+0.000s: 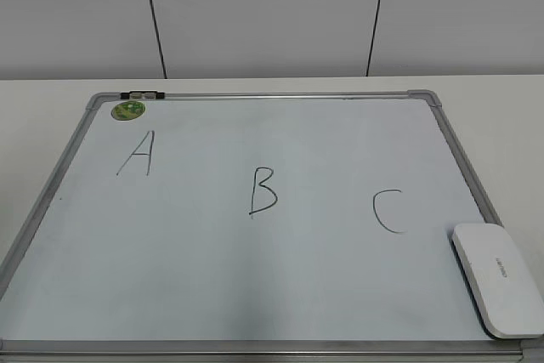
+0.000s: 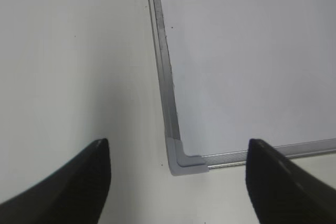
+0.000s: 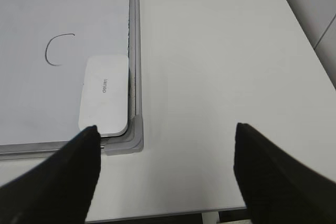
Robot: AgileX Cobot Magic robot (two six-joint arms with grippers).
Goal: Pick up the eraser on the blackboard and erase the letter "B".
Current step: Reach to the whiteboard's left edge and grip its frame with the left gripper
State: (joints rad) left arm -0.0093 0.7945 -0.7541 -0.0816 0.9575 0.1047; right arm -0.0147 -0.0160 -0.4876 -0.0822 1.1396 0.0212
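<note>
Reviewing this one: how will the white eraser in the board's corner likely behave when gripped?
The eraser looks like a rigid plastic block, so probably stiff and light. Its smooth, rounded shell may be slippery. Lying flat and low against the blackboard frame, it seems unlikely to tip or roll.

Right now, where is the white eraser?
The white rounded plastic eraser lies in the near right corner of the pale silver-framed whiteboard in the exterior view, against the right frame edge, just right of and below the black hand-drawn letter C.

White eraser (image 1: 498,278), black "B" (image 1: 263,192), green sticker (image 1: 129,110)
</note>
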